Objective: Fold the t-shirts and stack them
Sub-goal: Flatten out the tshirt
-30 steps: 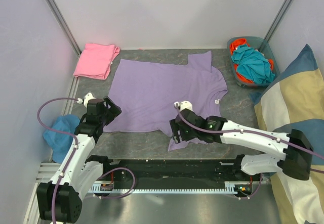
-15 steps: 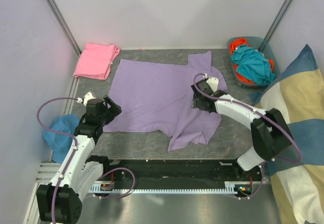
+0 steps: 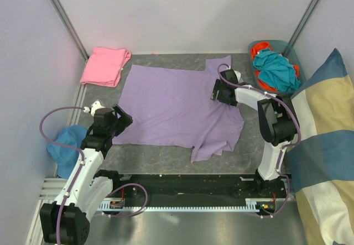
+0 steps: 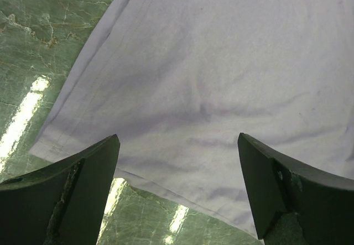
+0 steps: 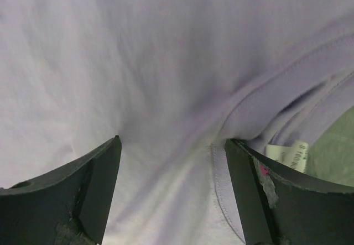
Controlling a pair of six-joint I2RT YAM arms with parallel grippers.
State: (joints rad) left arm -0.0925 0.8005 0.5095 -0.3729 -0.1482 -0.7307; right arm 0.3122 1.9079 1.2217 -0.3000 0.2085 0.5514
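the lavender t-shirt (image 3: 171, 101) is soft matt cloth; the table (image 4: 33, 12) glossy, smooth, stone-patterned.

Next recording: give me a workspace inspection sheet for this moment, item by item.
Surface: grey marbled table top, no spills seen.
Job's things: lavender t-shirt spread flat, its near right corner rumpled; pink t-shirt folded at far left.
Clutter: bin of teal and orange cloth at far right; blue cloth beyond the left edge; striped cushion at right.
Grippers: left tool open above the lavender shirt's near left hem; right tool open over its collar.
Cables: purple cables loop along both arms.
Surroundings: pale walls with metal corner posts.
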